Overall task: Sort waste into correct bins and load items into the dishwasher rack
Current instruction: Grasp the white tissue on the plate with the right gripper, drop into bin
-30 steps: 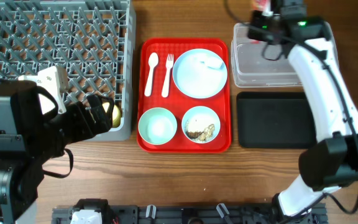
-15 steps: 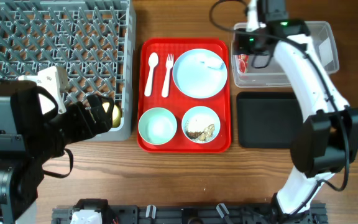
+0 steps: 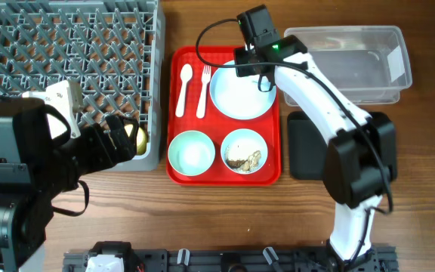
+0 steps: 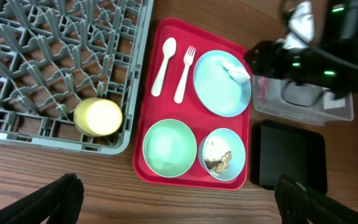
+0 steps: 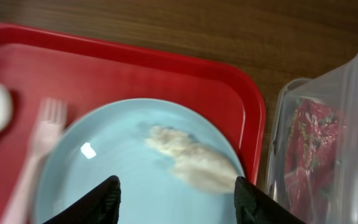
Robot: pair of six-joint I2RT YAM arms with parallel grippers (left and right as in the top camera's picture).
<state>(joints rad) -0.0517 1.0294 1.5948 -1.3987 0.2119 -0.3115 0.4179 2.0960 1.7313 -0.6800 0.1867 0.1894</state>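
Observation:
My right gripper [image 5: 180, 202] stands open just above the light blue plate [image 3: 232, 94], its fingers either side of the crumpled white tissue [image 5: 194, 158] and holding nothing. The red wrapper [image 5: 312, 155] lies inside the clear tub [image 3: 353, 57]. A white spoon [image 3: 184, 89] and fork [image 3: 203, 91] lie left of the plate. Below are an empty bowl [image 3: 191, 153] and a bowl [image 3: 244, 151] with beige crumbs. The yellow-green cup [image 4: 98, 116] sits in the grey rack [image 3: 155, 83]. My left gripper [image 4: 182, 208] hangs wide open and empty over the table's front.
Plate, bowls and cutlery all rest on the red serving tray [image 3: 225, 178]. The black tray [image 3: 312, 147] lies right of it, below the clear tub. My right arm [image 3: 316, 98] stretches across the tub's left end. Bare wood runs along the front edge.
My right arm swung left from the clear tub to above the plate. Its jaws opened and the red wrapper stayed in the tub. The left arm has not moved.

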